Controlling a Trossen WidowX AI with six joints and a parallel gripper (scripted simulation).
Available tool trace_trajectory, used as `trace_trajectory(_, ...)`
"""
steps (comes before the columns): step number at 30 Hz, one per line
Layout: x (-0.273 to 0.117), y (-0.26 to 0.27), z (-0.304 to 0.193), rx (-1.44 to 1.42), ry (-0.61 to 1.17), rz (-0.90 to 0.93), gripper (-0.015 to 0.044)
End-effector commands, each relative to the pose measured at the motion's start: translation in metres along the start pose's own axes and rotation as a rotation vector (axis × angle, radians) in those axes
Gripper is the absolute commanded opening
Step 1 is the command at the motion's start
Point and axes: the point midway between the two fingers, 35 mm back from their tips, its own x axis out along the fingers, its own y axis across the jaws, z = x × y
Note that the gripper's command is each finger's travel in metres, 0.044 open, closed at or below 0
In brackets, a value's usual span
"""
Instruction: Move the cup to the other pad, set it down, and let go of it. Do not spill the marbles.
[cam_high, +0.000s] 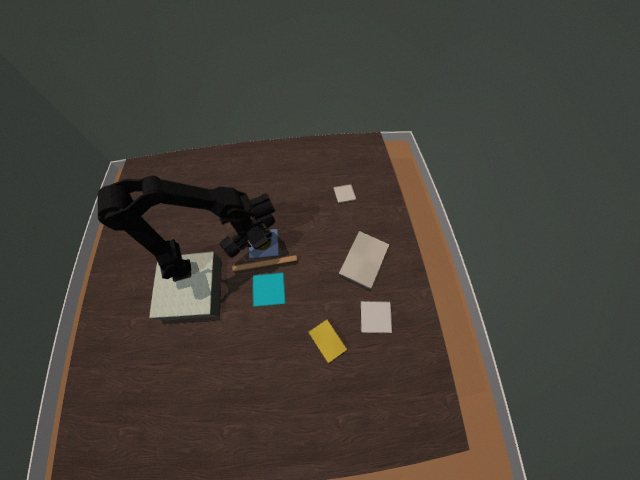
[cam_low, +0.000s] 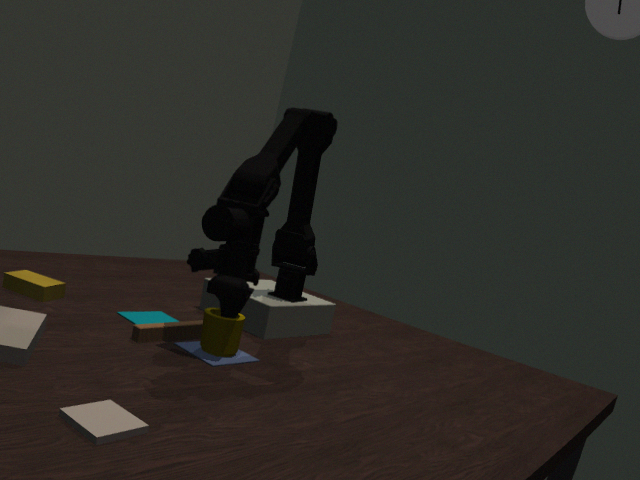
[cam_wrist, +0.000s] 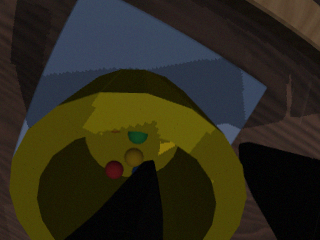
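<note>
A yellow cup (cam_high: 264, 246) (cam_low: 221, 334) (cam_wrist: 150, 106) stands upright on the blue pad (cam_high: 272, 252) (cam_low: 214, 360) (cam_wrist: 140, 37). In the wrist view, a red marble (cam_wrist: 114, 170), a green marble (cam_wrist: 138, 136) and a yellow-orange marble (cam_wrist: 134, 157) lie inside it; others are partly hidden. My gripper (cam_wrist: 198, 163) is partly open, pointing down at the cup. One finger reaches over the cup's opening and the other is outside its wall, with a gap to the wall on both sides. The cyan pad (cam_high: 268, 289) (cam_low: 148, 316) is bare.
A wooden bar (cam_high: 265, 263) (cam_low: 165, 331) lies between the pads. The arm stands on a pale block (cam_high: 180, 307) (cam_low: 297, 321). Elsewhere lie a cream box (cam_high: 363, 259), a yellow block (cam_high: 327, 341) (cam_low: 33, 284), a white square (cam_high: 375, 316) and a small pale tile (cam_high: 344, 193) (cam_low: 103, 419).
</note>
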Motion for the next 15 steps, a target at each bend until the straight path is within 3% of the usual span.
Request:
trace_trajectory(1,0.0074,-0.0032,-0.0005,0.006,-0.001,-0.009,0.0167)
trace_trajectory(8,0.0074,-0.0032,-0.0005,0.006,-0.001,-0.009,0.0167)
trace_trajectory(15,0.0056,-0.0017,-0.0005,0.0,0.002,-0.005,0.012)
